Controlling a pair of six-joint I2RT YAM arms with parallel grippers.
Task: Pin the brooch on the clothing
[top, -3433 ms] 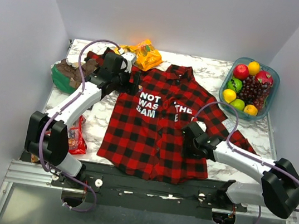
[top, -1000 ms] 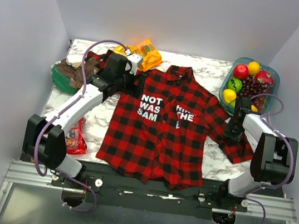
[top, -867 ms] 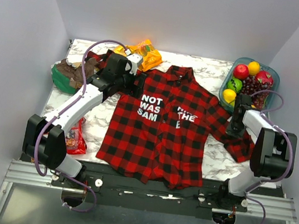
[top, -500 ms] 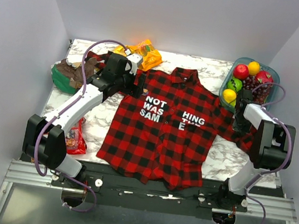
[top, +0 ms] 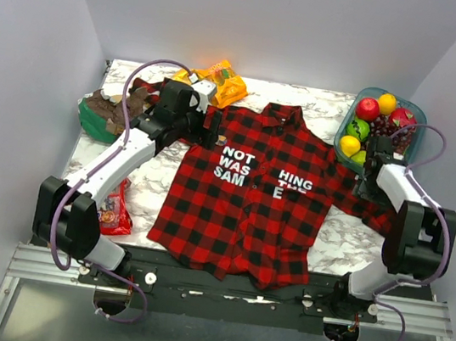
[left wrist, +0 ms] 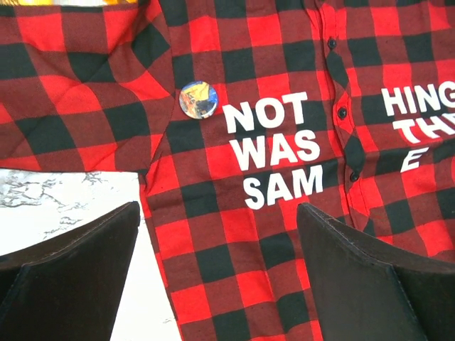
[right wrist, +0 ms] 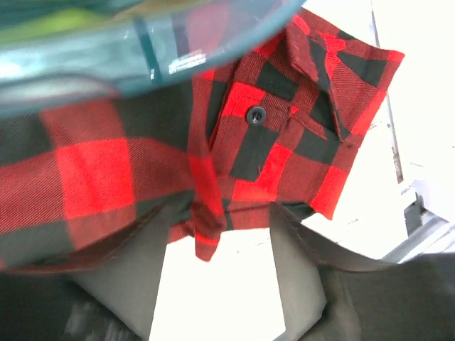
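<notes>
The red and black plaid shirt lies spread on the marble table, white letters up. In the left wrist view the brooch, a small round disc, sits on the shirt just left of the word "NOT". My left gripper hovers open and empty over the shirt's left chest and shows in the top view. My right gripper is at the shirt's right sleeve beside the fruit bowl. In its wrist view the jaws stand apart, and the sleeve cuff lies at the fingertips with a fold hanging between them.
A glass bowl of fruit stands at the back right, its rim close above the right gripper. An orange snack bag lies at the back, a green and brown bundle at the left, and a red packet by the left arm.
My right gripper has moved from the shirt's lower right out to the right and back towards the bowl, drawing the sleeve out. The letters "HING" now show. The left arm has barely moved.
</notes>
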